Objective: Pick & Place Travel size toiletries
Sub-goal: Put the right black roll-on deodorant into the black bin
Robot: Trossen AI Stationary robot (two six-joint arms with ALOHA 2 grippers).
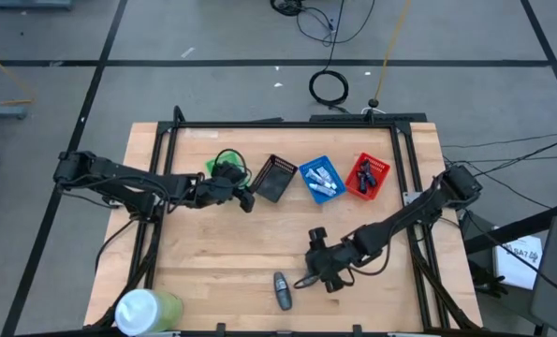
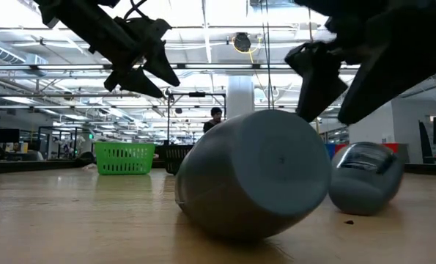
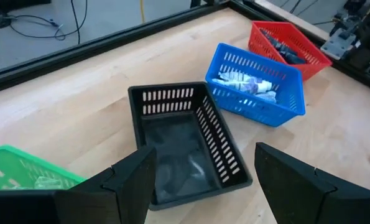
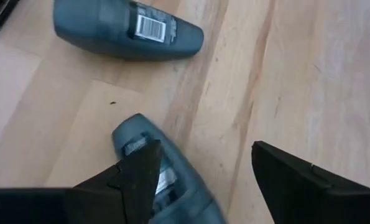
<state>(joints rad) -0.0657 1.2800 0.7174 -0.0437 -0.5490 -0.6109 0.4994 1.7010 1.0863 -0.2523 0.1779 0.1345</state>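
Two grey oval bottles lie on their sides near the table's near edge. One bottle [image 1: 281, 290] [image 4: 129, 31] [image 2: 254, 172] lies farther from my right gripper. The other bottle [image 4: 163, 177] [image 2: 364, 176] lies just under my right gripper [image 1: 315, 271] [image 4: 206, 149], which hovers open above it, one finger over its side. My left gripper [image 1: 247, 199] [image 3: 203, 155] hangs open beside the black basket [image 3: 185, 143]. White-silver tubes [image 3: 247, 84] lie in the blue basket [image 3: 278, 102], and dark pieces [image 3: 284, 43] lie in the red basket [image 1: 367, 190].
A row of baskets stands near the far edge: the green basket [image 1: 227, 167], the black basket [image 1: 275, 178], the blue basket [image 1: 315, 168] and the red one. A large white-and-green cylinder [image 1: 147, 309] lies at the near left corner. Bare wood lies between the baskets and the bottles.
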